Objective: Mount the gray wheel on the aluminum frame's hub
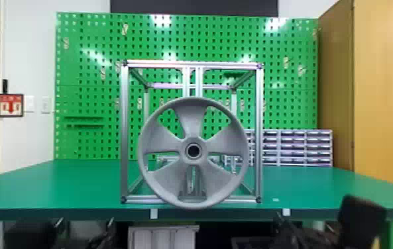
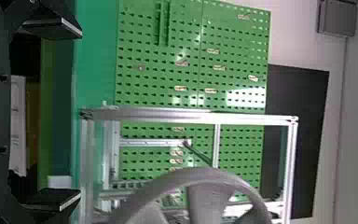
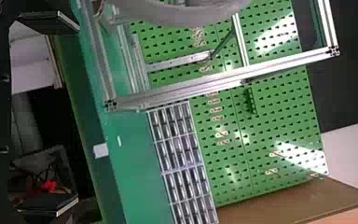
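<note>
The left gripper (image 2: 58,114) and right gripper (image 3: 58,114) are gaping wide and empty; ahead, between them, the gray wheel (image 1: 190,121) is standing upright at the aluminum frame (image 1: 125,132). If it's sitting only partway on the hidden hub, one-sided pushing could be tipping it off.

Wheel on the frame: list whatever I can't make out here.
- How far the gray wheel is seated on the hub: head view, hidden by the wheel's own face.
- The wheel's center: both wrist views, cut off by the picture's edge.
- The drawer unit's left end: head view, behind the wheel and the frame's post.
- What the white speck is: head view, too small.
</note>
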`<action>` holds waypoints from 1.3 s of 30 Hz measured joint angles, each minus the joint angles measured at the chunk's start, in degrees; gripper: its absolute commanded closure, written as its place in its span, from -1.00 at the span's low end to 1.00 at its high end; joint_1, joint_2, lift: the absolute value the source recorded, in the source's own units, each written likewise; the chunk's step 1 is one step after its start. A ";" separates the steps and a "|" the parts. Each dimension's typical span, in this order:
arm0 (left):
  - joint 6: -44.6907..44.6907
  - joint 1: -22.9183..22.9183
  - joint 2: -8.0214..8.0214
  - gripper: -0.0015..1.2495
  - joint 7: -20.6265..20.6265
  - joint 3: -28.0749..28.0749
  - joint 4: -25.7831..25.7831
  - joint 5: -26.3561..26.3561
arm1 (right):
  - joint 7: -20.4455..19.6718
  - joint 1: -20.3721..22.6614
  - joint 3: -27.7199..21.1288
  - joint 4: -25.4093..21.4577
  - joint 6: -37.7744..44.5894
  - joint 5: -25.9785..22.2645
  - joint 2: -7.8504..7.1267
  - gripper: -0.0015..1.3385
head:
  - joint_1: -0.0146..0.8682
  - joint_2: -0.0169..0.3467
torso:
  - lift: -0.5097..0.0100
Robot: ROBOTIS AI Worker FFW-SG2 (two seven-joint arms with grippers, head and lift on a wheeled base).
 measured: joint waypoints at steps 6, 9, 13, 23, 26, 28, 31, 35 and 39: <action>-1.61 6.31 -0.09 -0.82 -2.93 3.70 -0.01 -3.89 | 2.17 6.17 1.03 1.85 -7.50 5.49 -0.78 -0.94 | -0.98 -0.87 | -0.96; -3.07 9.16 -0.65 -0.82 -5.07 5.55 0.60 -5.56 | 3.11 8.92 1.22 3.69 -10.94 6.78 -0.74 -0.94 | -0.98 -0.87 | -0.96; -5.48 12.04 -1.82 -0.81 -9.22 8.31 2.28 -7.89 | 4.37 12.16 1.68 7.02 -16.18 8.54 -0.39 -0.94 | -0.98 -0.87 | -0.96; -12.07 16.52 -4.32 -0.80 -14.29 12.26 9.16 -10.90 | 7.25 18.66 2.65 16.54 -31.25 12.35 0.18 -0.94 | -0.98 -0.87 | -0.96; -13.16 17.20 -4.95 -0.81 -15.83 12.99 10.81 -11.02 | 7.51 19.81 2.90 19.10 -34.45 13.27 0.38 -0.94 | -0.98 -0.87 | -0.96; -13.76 17.52 -5.29 -0.81 -16.70 13.35 11.72 -11.06 | 7.71 20.32 2.98 20.64 -36.15 13.99 0.63 -0.93 | -0.98 -0.87 | -0.96; -15.00 17.94 -5.66 -0.81 -17.84 13.65 13.32 -11.07 | 8.24 20.86 3.01 23.26 -38.91 15.09 1.01 -0.94 | -0.98 -0.87 | -0.96; -16.49 18.47 -6.06 -0.81 -18.34 13.82 15.29 -11.31 | 8.80 21.21 3.01 26.46 -42.25 16.43 1.21 -0.93 | -0.98 -0.87 | -0.96; -17.91 19.10 -6.46 -0.81 -18.40 14.08 16.75 -11.57 | 9.08 21.52 2.83 28.51 -44.24 16.86 1.25 -0.93 | -0.98 -0.87 | -0.96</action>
